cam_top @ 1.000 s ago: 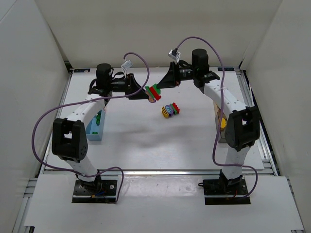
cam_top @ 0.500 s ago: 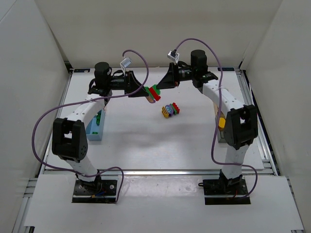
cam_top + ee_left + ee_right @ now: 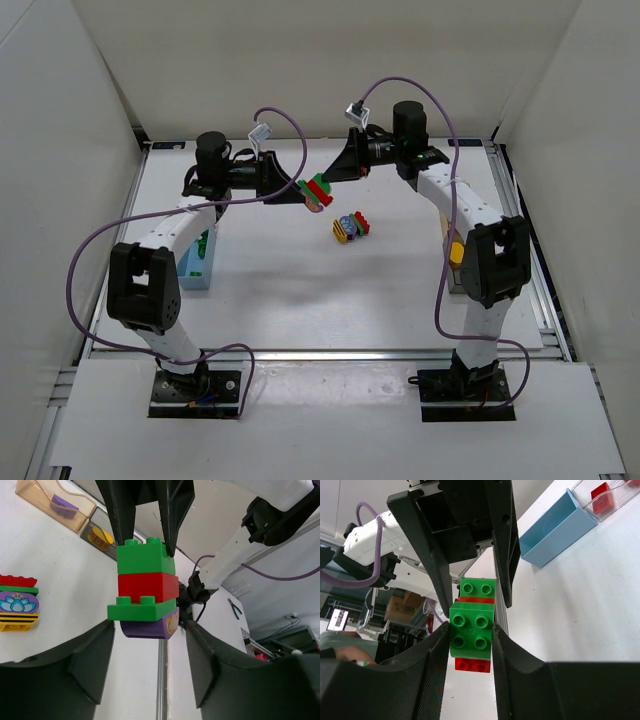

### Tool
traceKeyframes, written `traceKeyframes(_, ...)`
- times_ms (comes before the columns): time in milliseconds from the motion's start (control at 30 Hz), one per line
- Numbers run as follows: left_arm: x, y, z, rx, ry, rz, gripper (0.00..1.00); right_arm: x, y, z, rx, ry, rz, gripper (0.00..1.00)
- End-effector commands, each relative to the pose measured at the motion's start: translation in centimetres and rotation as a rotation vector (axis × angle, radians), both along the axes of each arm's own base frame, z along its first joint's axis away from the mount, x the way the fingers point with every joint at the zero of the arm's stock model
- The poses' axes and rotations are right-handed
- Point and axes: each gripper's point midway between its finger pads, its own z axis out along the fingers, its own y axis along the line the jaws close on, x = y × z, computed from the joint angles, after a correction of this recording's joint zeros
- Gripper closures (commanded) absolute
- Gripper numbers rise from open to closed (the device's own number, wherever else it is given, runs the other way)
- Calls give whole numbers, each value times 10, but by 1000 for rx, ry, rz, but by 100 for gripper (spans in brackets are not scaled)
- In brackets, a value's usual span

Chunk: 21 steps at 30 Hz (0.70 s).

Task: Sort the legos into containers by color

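Note:
A lego stack [image 3: 318, 190] hangs in the air between both grippers: green, red, green, then a rounded purple brick [image 3: 150, 629]. My right gripper [image 3: 470, 630] is shut on the green end brick [image 3: 471, 632]. My left gripper [image 3: 149, 625] is open, its fingers close on either side of the purple end with a thin gap. A second mixed stack [image 3: 350, 227] of red, green, purple and yellow lies on the table. The tan container [image 3: 50, 502] holds a purple brick, the dark container [image 3: 100, 535] a yellow one. The light blue container [image 3: 557, 530] stands beside the clear container [image 3: 605, 497], which holds a red brick.
In the top view the light blue container [image 3: 195, 265] sits at the left edge, partly under my left arm. A yellow piece [image 3: 458, 253] shows at the right edge behind my right arm. White walls enclose the table [image 3: 300, 290].
My left gripper's jaws have narrowed around the purple end of the stack. The right gripper keeps its hold, and both arms have barely moved.

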Motion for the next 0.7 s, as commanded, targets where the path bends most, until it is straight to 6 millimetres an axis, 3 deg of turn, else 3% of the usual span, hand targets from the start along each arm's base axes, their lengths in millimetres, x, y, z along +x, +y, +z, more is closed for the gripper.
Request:
traceKeyframes(0, -12, 1, 10, -8, -35, -26, 27, 0, 0, 26, 34, -86, -1, 100)
traceKeyframes(200, -9, 1, 12, -9, -42, -18, 27, -4, -1, 27, 34, -81, 0, 100)
traceKeyframes(533, -10, 1, 13, -11, -53, -11, 53, -7, 1, 34, 39, -87, -7, 100)
traceKeyframes(667, -11, 1, 14, -11, -51, -9, 68, -7, 1, 32, 36, -91, -11, 100)
